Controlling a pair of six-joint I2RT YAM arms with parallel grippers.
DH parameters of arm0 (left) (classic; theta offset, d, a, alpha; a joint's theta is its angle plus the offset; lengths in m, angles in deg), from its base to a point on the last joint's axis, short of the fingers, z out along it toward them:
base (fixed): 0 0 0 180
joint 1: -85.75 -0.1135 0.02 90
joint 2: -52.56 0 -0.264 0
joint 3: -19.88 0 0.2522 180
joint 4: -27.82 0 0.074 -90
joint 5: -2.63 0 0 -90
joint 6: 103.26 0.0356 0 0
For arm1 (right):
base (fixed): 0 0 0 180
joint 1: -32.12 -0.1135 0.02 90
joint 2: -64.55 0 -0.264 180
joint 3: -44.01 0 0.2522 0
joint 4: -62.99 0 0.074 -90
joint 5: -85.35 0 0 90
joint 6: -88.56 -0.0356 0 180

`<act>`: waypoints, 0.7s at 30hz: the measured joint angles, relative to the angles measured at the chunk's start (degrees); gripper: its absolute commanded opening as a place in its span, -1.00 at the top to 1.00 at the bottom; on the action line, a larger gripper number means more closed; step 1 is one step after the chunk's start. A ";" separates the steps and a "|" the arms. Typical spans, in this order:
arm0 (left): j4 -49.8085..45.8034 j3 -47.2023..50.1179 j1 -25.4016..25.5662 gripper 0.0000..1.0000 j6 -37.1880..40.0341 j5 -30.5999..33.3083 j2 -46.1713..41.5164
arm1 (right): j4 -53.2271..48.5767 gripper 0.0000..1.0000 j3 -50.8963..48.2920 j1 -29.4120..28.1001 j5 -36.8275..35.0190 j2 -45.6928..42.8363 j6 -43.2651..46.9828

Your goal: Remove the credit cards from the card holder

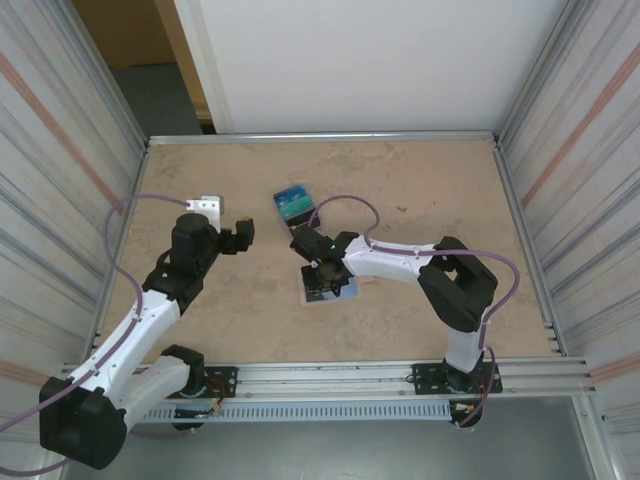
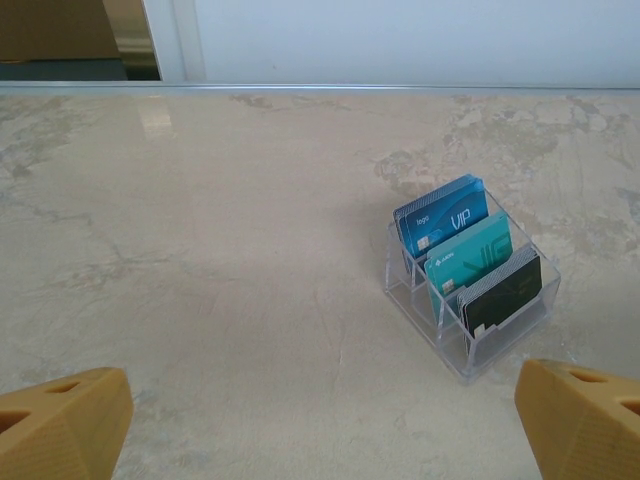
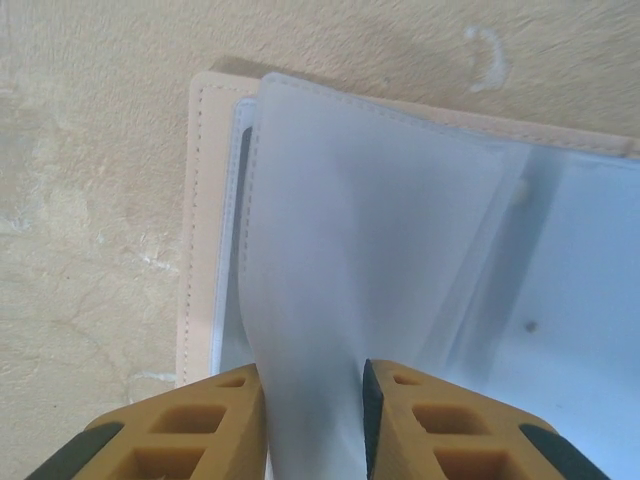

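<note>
Right end effector (image 3: pixel 313 405) flanks stitched beige card holder's (image 3: pixel 200 200) glossy sleeve (image 3: pixel 350 250).

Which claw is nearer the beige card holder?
Right. The right claw is over the open card holder, straddling one clear sleeve. The left claw hangs well off to its left, facing the clear card rack.

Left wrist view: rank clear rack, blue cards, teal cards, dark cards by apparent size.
1. clear rack, largest.
2. blue cards, teal cards, dark cards: look alike, each partly hidden, so not ranked.
</note>
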 measured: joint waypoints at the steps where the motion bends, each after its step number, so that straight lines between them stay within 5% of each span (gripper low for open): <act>1: -0.04 -0.09 0.31 -0.97 0.20 0.09 0.00 | -0.22 0.40 -0.09 0.09 -0.50 -0.37 -0.02; 12: -0.96 -0.59 4.83 -0.97 2.36 2.45 0.00 | -1.86 0.36 -3.10 1.90 -3.39 -2.40 -0.85; 21: -1.38 -0.59 6.93 -0.97 2.84 4.11 0.13 | -1.57 0.07 -4.11 1.79 -3.65 -3.45 -1.99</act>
